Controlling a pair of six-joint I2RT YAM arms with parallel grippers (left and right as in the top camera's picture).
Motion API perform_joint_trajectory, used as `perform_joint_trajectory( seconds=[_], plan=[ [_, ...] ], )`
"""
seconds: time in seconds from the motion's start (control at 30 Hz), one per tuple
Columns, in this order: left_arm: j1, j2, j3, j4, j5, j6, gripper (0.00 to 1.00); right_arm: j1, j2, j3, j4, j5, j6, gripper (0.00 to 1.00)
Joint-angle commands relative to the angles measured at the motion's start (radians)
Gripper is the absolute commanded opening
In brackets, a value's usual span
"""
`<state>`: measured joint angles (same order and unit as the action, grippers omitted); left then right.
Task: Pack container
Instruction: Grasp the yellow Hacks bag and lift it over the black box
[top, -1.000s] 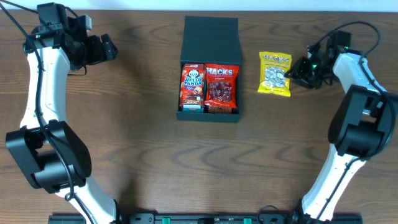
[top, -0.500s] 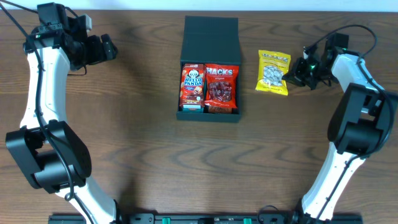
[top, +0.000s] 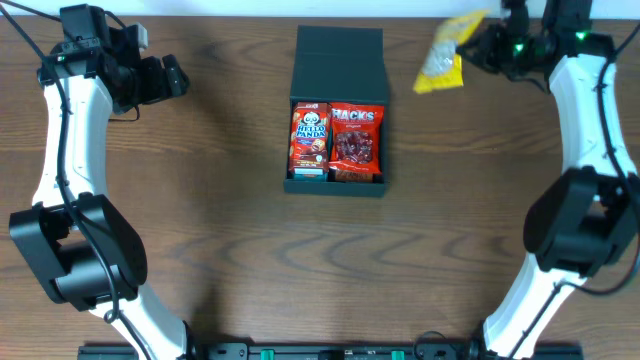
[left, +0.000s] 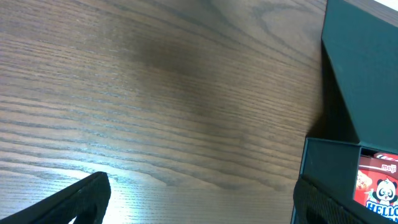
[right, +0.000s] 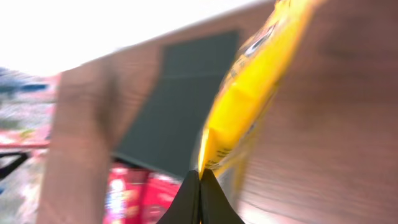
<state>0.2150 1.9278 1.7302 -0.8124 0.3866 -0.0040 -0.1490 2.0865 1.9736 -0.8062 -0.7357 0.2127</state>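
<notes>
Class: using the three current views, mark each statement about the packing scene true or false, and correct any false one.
1. The right gripper is shut on the yellow snack bag. True.
2. The container is closed. False: it stands open, with packs showing inside.
3. The left gripper holds the Hello Panda pack. False: it is open and empty; the pack lies in the container.
4. The Hello Panda pack lies beside the red Hacks pack. True.
5. The yellow snack bag lies inside the container. False: it is outside, in the right gripper.
</notes>
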Motion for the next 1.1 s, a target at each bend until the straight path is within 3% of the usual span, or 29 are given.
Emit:
perform_joint_trajectory(
  seconds=[0.0,0.17,0.43,0.53,0.8,1.07],
  plan=[
    [0.000,-0.036,0.002,-0.005,0.007,-0.011,0.95,0.040,-0.054,0.038,0.006,-0.135,0.030,0.01],
    [0.000,-0.036,0.003,-0.002,0.007,-0.011,0.95,0.100,-0.072,0.042,-0.008,-0.282,0.032,0.02],
    [0.000,-0.036,0.003,-0.003,0.007,-0.011,0.95,0.225,-0.072,0.006,-0.235,-0.212,-0.204,0.01],
    [0.000,-0.036,0.002,-0.003,0.007,-0.011,0.95,0.225,-0.072,-0.036,-0.252,-0.216,-0.221,0.01],
    [0.000,-0.036,0.002,-0.005,0.007,-0.011,0.95,0.239,-0.072,-0.262,-0.100,-0.275,-0.076,0.02],
    [0.000,-0.036,0.002,-0.018,0.007,-0.011,0.95,0.281,-0.072,-0.304,-0.040,-0.234,0.108,0.01]
  ],
)
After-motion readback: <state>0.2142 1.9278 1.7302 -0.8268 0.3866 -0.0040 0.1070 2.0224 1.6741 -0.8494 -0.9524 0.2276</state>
